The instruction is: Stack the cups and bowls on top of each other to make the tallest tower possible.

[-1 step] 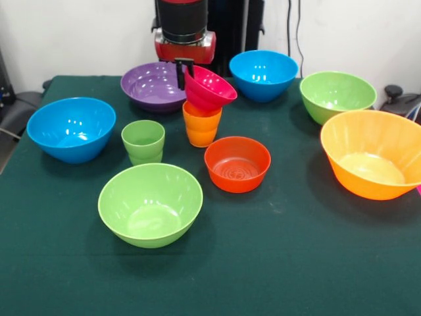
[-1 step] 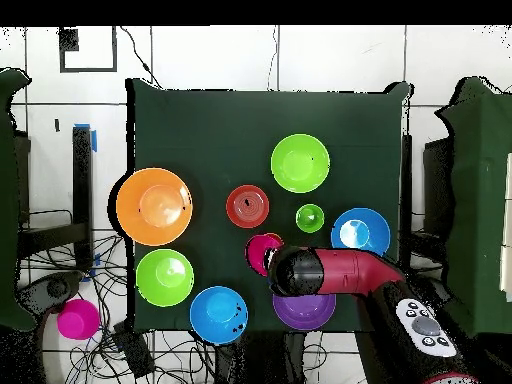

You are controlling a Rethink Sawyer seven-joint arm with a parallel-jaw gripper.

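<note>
My gripper (image 1: 183,78) is shut on the near-left rim of the small magenta bowl (image 1: 210,87), which tilts steeply on top of the orange cup (image 1: 201,126). The light green cup (image 1: 143,140) stands to the left of the orange cup, and the small orange-red bowl (image 1: 237,163) sits in front of it to the right. In the overhead view the arm (image 2: 335,272) covers the gripper; only part of the magenta bowl (image 2: 260,250) shows beside it, covering most of the orange cup.
Around them stand a purple bowl (image 1: 151,85), two blue bowls (image 1: 71,128) (image 1: 263,74), two light green bowls (image 1: 150,204) (image 1: 337,95) and a large orange bowl (image 1: 373,153) at the right edge. A magenta object (image 2: 77,318) lies off the table.
</note>
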